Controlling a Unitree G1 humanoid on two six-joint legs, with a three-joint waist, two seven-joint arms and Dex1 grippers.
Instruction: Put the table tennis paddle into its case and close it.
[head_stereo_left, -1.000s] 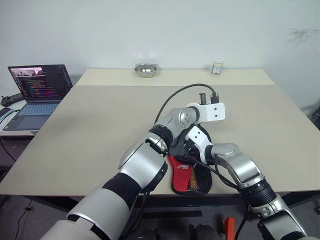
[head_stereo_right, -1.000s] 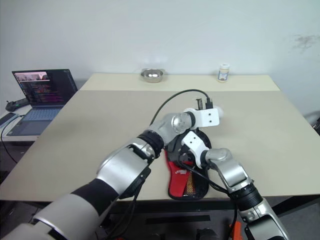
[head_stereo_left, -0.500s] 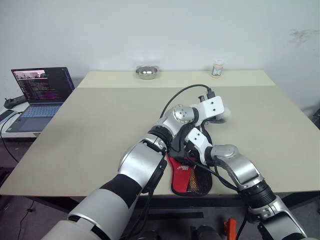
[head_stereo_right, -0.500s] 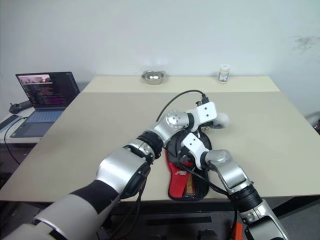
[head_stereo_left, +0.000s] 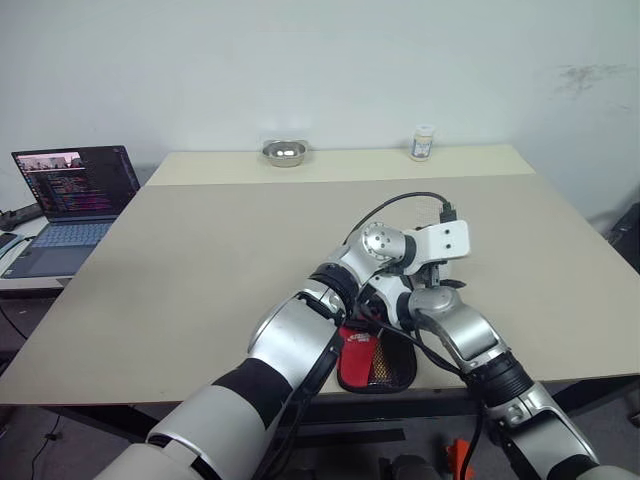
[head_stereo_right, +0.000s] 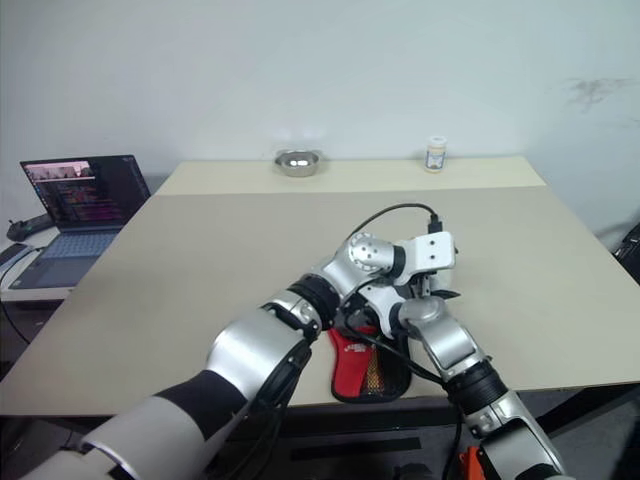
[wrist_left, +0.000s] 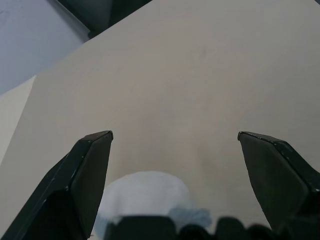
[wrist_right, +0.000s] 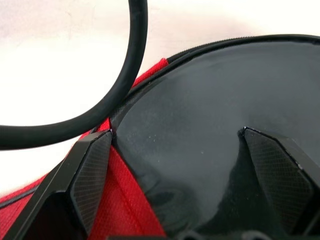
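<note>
The soft black fabric case with the red lower part and mesh pocket (head_stereo_left: 375, 360) lies at the near edge of the big beige counter (head_stereo_left: 200, 250), right under both arms. Its long side runs from the near edge away toward the far wall, red end nearest.

The right claw (wrist_right: 175, 150) sits spread wide, holding nothing, just over the case. Between its tips there is a round smooth black face inside the red-edged opening — I think this is the flat black-faced table tennis paddle (wrist_right: 210, 125), lying in the case, though its handle is hidden. So the right arm is the nearer one.

The left claw (wrist_left: 175, 145) is spread wide too, with a white ball between its fingers, pointing off over bare counter to the right of the case — farther away.
</note>
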